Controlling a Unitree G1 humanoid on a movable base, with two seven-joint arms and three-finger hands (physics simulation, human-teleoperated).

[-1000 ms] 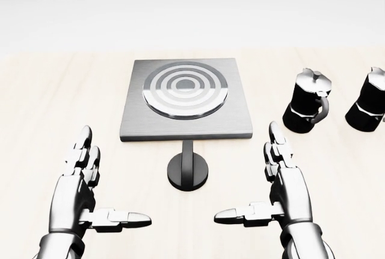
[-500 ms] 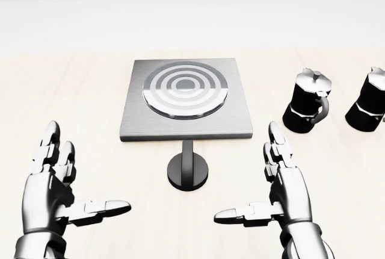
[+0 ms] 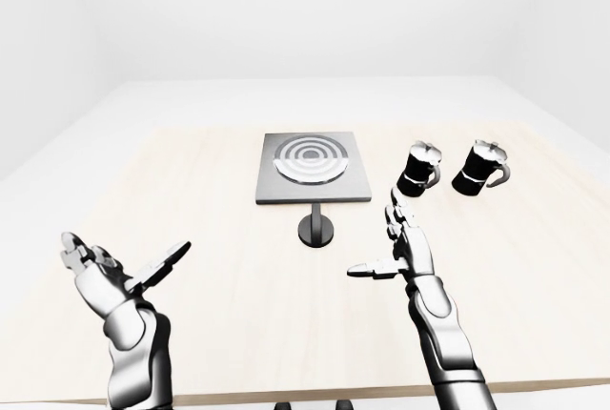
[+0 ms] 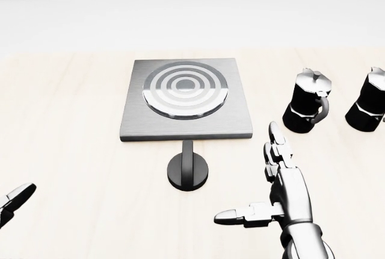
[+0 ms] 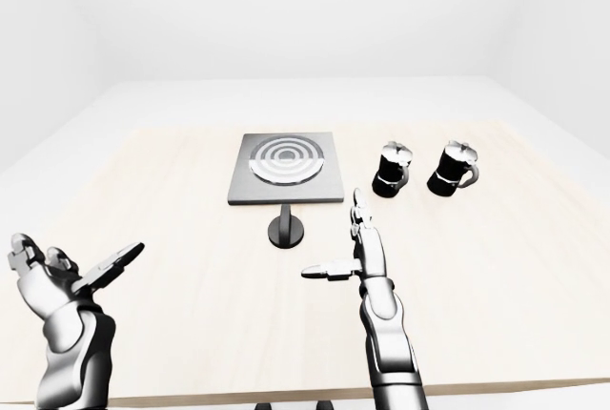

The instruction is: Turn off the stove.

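Stove [image 4: 186, 99]: square grey plate with ringed burner, centre of pale table [image 4: 72, 120]; its round black knob [image 4: 188, 172] at 6 o'clock, just beside it (untouched). Right hand [image 4: 280, 193]: fingers spread, at 4 o'clock from knob. Left hand [image 3: 114, 272]: spread, palm down, at 8 o'clock, well apart. Two black moka pots [image 4: 308, 109] at 3 o'clock
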